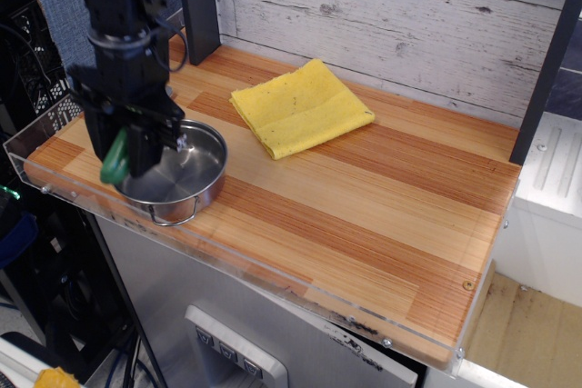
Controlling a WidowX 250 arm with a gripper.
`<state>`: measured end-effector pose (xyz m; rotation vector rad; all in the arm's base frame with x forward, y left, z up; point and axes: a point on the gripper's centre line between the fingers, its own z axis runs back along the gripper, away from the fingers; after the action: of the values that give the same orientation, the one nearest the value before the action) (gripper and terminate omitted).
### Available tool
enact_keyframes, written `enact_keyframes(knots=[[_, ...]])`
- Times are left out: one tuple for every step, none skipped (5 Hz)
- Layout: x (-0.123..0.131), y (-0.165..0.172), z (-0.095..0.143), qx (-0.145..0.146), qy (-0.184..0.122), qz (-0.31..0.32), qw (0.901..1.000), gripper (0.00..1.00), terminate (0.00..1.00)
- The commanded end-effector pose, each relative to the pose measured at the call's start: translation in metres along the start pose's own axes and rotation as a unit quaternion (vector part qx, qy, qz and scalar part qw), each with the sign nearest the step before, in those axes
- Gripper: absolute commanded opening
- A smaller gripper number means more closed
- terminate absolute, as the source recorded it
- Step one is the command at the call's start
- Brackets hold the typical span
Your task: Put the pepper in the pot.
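Observation:
The pot (202, 192) is a shallow shiny steel pot with wire loop handles, standing at the front left corner of the wooden table. My gripper (127, 161) hangs low over the pot's left rim and hides that side of it. It is shut on the pepper (115, 161), of which only a dark green edge shows at the fingers' left side. The pepper's cut face is hidden. I cannot tell whether the pepper touches the pot.
A folded yellow cloth (300, 108) lies behind and to the right of the pot. A clear plastic lip (273, 272) runs along the table's front and left edges. A black post (198, 2) stands at the back left, before the plank wall.

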<state>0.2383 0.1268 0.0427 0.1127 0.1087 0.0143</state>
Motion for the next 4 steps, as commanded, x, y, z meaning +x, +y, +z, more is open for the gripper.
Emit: enact_keyframes(knots=[[0.004, -0.01, 0.004, -0.008, -0.008, -0.01, 0.9999, 0.0, 0.0], [0.006, -0.02, 0.01, -0.006, -0.016, -0.023, 0.9996, 0.0, 0.0], [0.007, -0.024, 0.02, -0.001, -0.018, -0.04, 0.9991, 1.0, 0.0], [0.007, -0.028, 0.04, 0.001, -0.048, -0.053, 0.9974, 1.0, 0.0]])
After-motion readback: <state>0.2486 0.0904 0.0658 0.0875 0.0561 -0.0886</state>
